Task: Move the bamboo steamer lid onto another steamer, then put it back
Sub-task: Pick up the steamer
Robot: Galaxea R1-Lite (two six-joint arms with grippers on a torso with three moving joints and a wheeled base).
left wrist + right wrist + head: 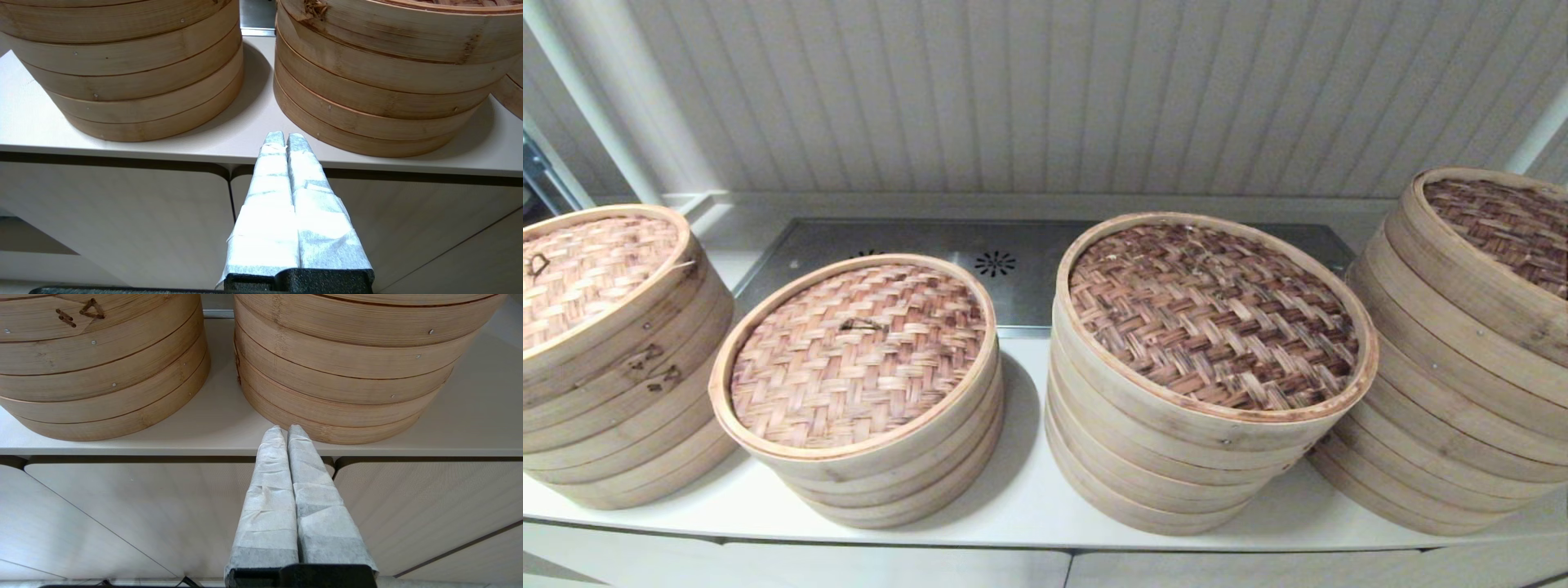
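1. Room: ribbed pale wall panels [1045,90] at the far side, a metal vent plate [1013,269] set into the bench just before them, flat cabinet doors [114,220] below the near edge.
2. Bench [1029,498]: white, carries four bamboo steamer stacks in a row; far-left stack [605,359], left-centre stack [866,392], right-centre stack [1201,376], far-right stack [1470,351].
3. Every stack wears a woven top as far as I can see. I take the steamer lid [858,355] on the left-centre stack as the likely one to move; it sits flat and seated, with a small loop handle at its middle.
4. Step in hand, my read: nothing started. Neither arm shows in the head view.
5. Left end effector [284,136]: clenched, empty, parked off the near bench edge, pointing at the gap between two stacks.
6. Right end effector [284,430]: clenched, empty, likewise off the near edge.
7. Next move calls for: raise an arm above the rim, release the fingers, grip the lid's rim or loop, lift straight up before crossing.
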